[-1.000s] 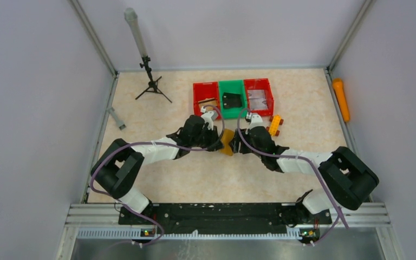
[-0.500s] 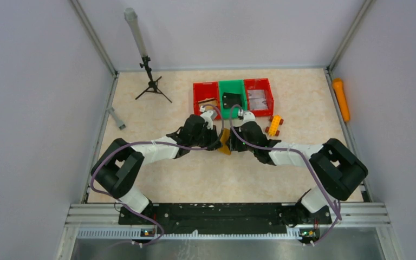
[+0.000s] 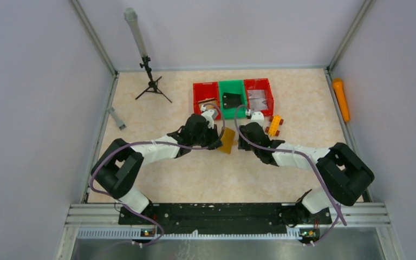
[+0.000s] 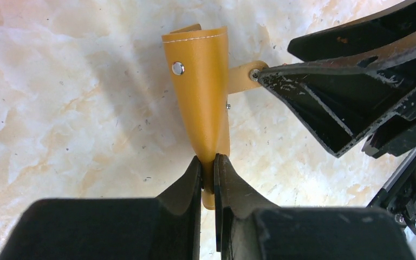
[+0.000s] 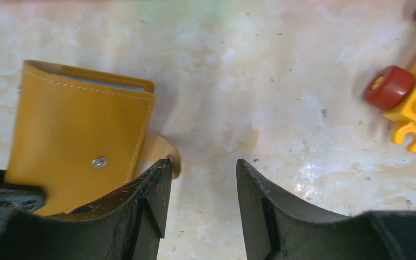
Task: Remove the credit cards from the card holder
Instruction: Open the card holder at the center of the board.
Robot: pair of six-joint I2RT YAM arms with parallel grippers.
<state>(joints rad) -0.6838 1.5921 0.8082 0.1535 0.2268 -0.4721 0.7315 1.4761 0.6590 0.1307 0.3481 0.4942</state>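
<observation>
The mustard-brown card holder (image 3: pixel 227 142) is held up above the table between my two arms. My left gripper (image 4: pixel 208 160) is shut on its near lower edge, and the folded body (image 4: pixel 203 92) rises away from the fingers. My right gripper (image 5: pixel 203 162) is open with bare table between its fingers. Its left finger (image 5: pixel 154 189) lies against the holder's small side tab (image 5: pixel 160 151), with the holder (image 5: pixel 78 130) just to its left. A thin pale edge shows in the holder's top slot. The credit cards are hidden.
Behind the grippers stand a red bin (image 3: pixel 206 84), a green bin (image 3: pixel 231 82) holding a black object (image 3: pixel 231 100), and another red bin (image 3: pixel 257 81). A yellow toy block with red ends (image 3: pixel 274 125) lies right of my right gripper. An orange cylinder (image 3: pixel 340 99) lies by the right wall, and a tripod (image 3: pixel 150 81) stands at the back left.
My right gripper pressed in toward the card holder, then drew back a little to the right with its jaws narrower. The left gripper kept its grip and place.
</observation>
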